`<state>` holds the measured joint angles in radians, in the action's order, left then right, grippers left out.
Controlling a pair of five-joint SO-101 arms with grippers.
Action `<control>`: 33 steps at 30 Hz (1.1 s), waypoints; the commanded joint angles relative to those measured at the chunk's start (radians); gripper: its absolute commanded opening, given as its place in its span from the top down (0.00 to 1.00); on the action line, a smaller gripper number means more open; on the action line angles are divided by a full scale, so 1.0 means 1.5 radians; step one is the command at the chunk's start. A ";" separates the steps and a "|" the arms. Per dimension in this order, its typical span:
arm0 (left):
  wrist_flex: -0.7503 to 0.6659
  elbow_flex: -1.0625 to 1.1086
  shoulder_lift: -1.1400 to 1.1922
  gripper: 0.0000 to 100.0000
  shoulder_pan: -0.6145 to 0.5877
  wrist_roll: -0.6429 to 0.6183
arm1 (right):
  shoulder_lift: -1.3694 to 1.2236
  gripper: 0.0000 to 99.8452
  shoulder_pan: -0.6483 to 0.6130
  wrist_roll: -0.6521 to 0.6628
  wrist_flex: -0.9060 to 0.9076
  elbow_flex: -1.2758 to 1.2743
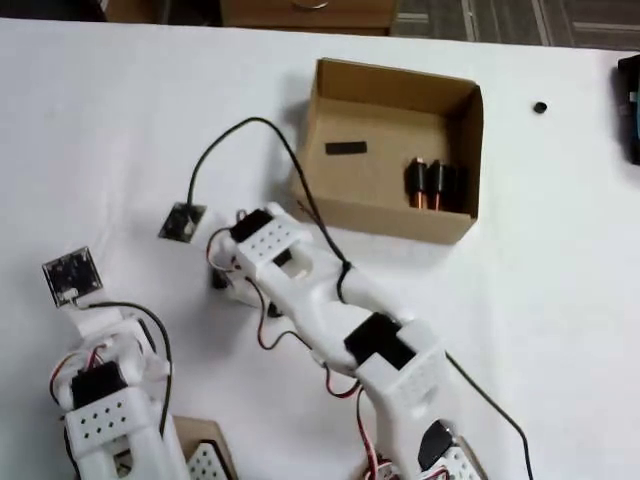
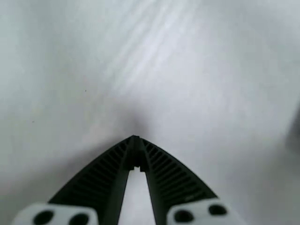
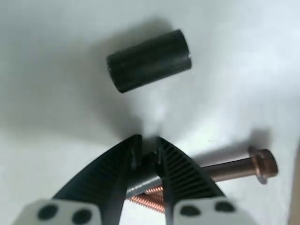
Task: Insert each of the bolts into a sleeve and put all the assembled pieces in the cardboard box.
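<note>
Counter: we see a white counter (image 1: 120,130) that carries both arms and the box.
Cardboard box: the open cardboard box (image 1: 400,222) sits toward the far side of the counter, right beside the right arm.
Assembled pieces: two assembled pieces (image 1: 430,185), black sleeves with copper bolts in them, lie side by side in the box against one wall. A black strip (image 1: 345,148) lies apart from them on the box floor.
Sleeve: a loose black sleeve (image 3: 149,61) lies on its side on the counter, just past the right pincer's tips and not touching them.
Bolt: a copper bolt (image 3: 234,168) lies flat on the counter, apart from the sleeve. Its threaded end runs beneath the right pincer.
Right pincer: the right pincer (image 3: 147,143) is low over the bolt, its tips parted by only a sliver. We see nothing clamped between them.
Left pincer: the left pincer (image 2: 134,139) is closed tip to tip over bare counter and holds nothing.
Elsewhere: a small black piece (image 1: 540,106) lies alone on the counter, well to the side of the box.
</note>
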<state>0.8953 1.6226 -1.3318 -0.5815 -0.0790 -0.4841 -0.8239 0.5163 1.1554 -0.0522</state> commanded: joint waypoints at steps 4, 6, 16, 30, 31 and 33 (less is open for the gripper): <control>-0.012 -0.026 -0.007 0.98 -0.004 -0.003 | -0.001 0.98 -0.007 -0.035 0.036 0.013; -0.011 -0.026 -0.007 0.98 -0.004 -0.003 | 0.001 0.98 -0.007 -0.053 0.036 0.013; -0.007 -0.026 -0.007 0.98 -0.004 -0.003 | 0.004 0.79 0.008 -0.148 0.066 0.082; -0.007 -0.026 -0.007 0.98 -0.004 -0.003 | 0.005 0.78 0.006 -0.325 0.183 0.202; -0.007 -0.026 -0.007 0.98 -0.004 -0.003 | 0.005 0.78 0.006 -0.358 0.186 0.202; -0.007 -0.026 -0.007 0.98 -0.004 -0.003 | 0.004 0.78 0.007 -0.433 0.187 0.199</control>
<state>0.8953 1.6226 -1.3318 -0.5815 -0.0790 -0.4948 -0.8239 -0.0023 1.4239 0.2087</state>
